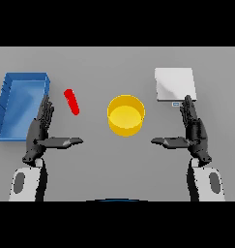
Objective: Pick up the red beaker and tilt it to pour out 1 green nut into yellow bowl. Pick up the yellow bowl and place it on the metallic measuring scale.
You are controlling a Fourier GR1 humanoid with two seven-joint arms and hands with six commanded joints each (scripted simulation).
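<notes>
- No green nut can be made out in the red beaker (71,101), which lies tilted on the bench (99,63), left of the yellow bowl (125,115).
- A blue bin (7,104) sits far left; the metallic scale (174,84) is far right.
- The left robot hand (40,131) and right robot hand (194,131) are spread flat, thumbs pointing inward, holding nothing.

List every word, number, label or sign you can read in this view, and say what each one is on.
No text can be read anywhere in this view.
The metallic measuring scale has a small bluish panel at its front edge, too small to read.
The red beaker, yellow bowl and blue bin carry no markings.
</notes>
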